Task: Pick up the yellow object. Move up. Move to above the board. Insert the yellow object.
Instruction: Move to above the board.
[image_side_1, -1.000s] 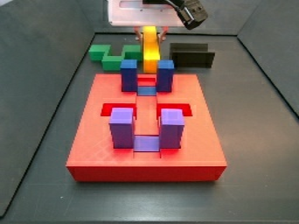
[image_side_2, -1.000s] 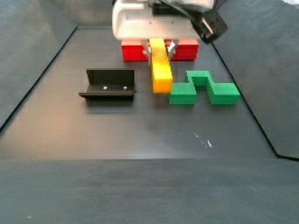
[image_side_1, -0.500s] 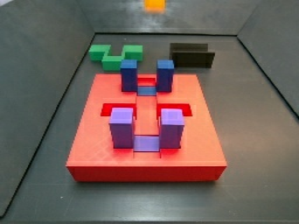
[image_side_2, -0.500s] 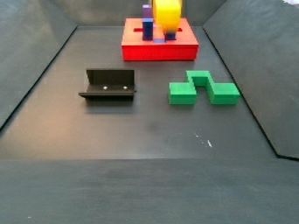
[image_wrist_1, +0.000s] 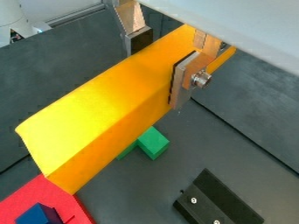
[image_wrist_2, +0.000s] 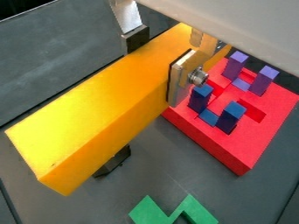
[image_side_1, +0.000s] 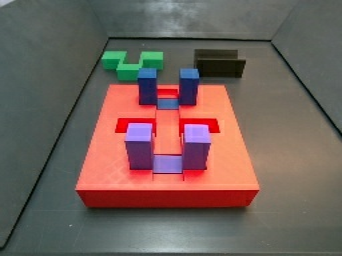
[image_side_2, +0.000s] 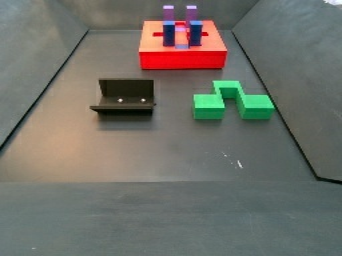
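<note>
End effector (image_wrist_2: 160, 54), out of both side views, grips the yellow bar (image_wrist_2: 105, 118); red board (image_wrist_2: 251, 131) lies below, offset sideways, not underneath.

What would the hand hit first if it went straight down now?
Hedged: the hand, shut on the bar, looks to be over the floor between the green block and the board, so probably the floor.

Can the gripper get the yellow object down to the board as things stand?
Probably yes. The gripper holds the yellow object in the air, out of both side views. Nothing stands over the board, and only its posts rise from it.
</note>
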